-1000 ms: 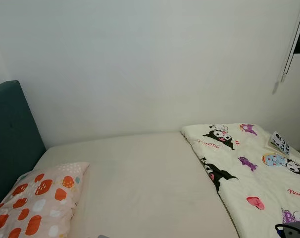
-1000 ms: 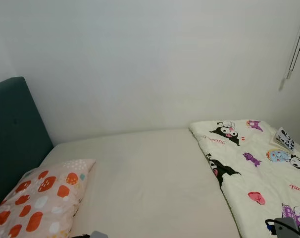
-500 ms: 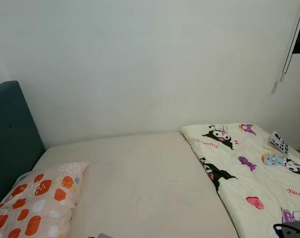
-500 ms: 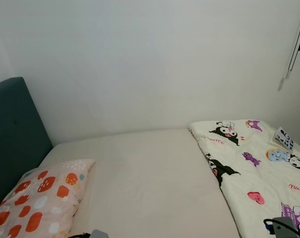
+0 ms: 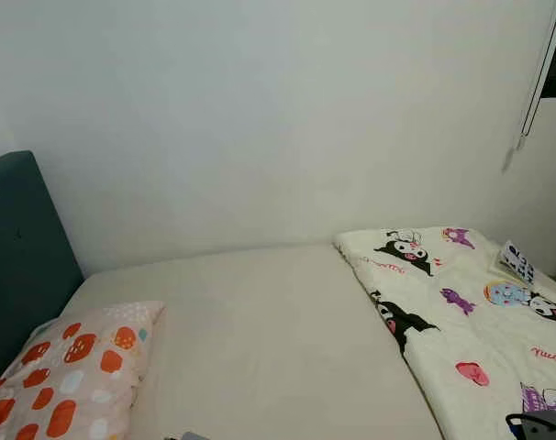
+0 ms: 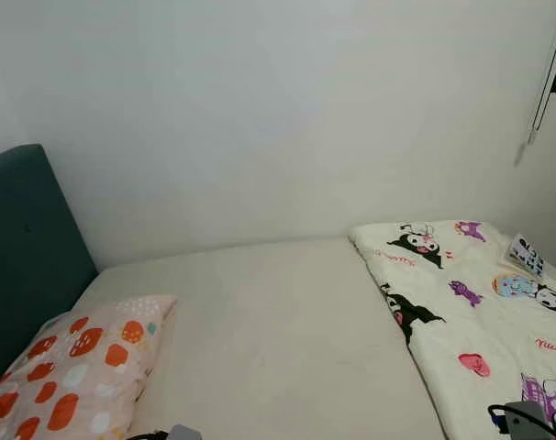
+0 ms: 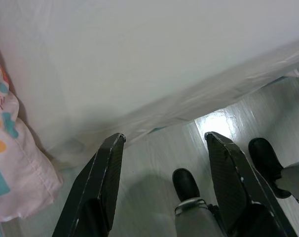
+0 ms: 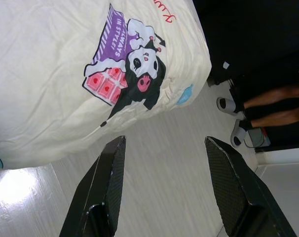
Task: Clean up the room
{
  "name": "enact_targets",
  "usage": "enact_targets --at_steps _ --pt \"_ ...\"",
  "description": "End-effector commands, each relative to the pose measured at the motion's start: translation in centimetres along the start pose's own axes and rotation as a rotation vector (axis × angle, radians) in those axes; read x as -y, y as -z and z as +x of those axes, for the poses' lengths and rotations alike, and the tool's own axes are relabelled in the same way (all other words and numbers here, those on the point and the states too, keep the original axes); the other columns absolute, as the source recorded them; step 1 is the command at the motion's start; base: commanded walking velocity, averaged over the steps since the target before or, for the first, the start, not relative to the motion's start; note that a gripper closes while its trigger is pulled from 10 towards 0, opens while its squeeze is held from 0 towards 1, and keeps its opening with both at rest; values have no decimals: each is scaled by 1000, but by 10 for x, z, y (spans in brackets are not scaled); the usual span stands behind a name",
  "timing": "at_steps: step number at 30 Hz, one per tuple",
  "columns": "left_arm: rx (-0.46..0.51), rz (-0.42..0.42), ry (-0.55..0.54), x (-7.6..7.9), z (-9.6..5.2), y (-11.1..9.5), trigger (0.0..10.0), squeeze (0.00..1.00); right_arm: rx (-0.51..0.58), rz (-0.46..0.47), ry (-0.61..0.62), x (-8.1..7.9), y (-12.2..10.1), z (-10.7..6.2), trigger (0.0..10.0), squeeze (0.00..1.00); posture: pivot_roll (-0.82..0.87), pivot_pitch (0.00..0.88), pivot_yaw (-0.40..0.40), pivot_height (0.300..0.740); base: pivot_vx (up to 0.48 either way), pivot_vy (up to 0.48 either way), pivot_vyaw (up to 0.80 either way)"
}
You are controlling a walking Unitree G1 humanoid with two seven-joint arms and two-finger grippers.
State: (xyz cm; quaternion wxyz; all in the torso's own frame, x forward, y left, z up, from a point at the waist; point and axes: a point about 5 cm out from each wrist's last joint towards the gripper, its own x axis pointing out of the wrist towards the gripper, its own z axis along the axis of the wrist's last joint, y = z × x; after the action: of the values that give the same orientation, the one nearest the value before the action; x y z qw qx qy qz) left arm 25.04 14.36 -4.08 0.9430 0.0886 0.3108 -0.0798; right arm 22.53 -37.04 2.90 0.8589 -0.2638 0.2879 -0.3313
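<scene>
I am facing the bare cream mattress (image 5: 269,339), the cartoon-print cream quilt (image 5: 471,321) bunched right, the strawberry-print pillow (image 5: 67,376) left. Left gripper (image 7: 164,143) and right gripper (image 8: 164,148) are hanging spread, empty, beside the bed. Risk: a person's legs (image 8: 268,106) standing near my right arm; swinging could strike them.

Head cameras look down across the bed (image 5: 269,330) toward the wall (image 5: 260,119); wrist cameras face the floor (image 8: 154,187) beside the bed's edge.
</scene>
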Motion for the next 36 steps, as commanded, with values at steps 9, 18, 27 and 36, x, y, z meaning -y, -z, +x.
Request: enact_targets --at_steps 9,18,27,36 --pt "-1 -15 -11 -1 -1 3 10000 0 -8 -3 3 5 3 1 10000 0 -33 118 33 740 0 0 0" --pt "17 -18 -16 -4 -1 1 10000 0 -4 -10 -2 11 4 3 10000 0 -30 120 33 740 0 0 0" --pt "105 16 13 1 2 -18 10000 0 275 -137 19 17 -30 3 10000 0 -35 127 35 740 0 0 0" --pt "213 1 30 1 1 -39 10000 0 316 294 -5 -18 -65 -9 10000 0 -3 136 32 740 0 0 0"
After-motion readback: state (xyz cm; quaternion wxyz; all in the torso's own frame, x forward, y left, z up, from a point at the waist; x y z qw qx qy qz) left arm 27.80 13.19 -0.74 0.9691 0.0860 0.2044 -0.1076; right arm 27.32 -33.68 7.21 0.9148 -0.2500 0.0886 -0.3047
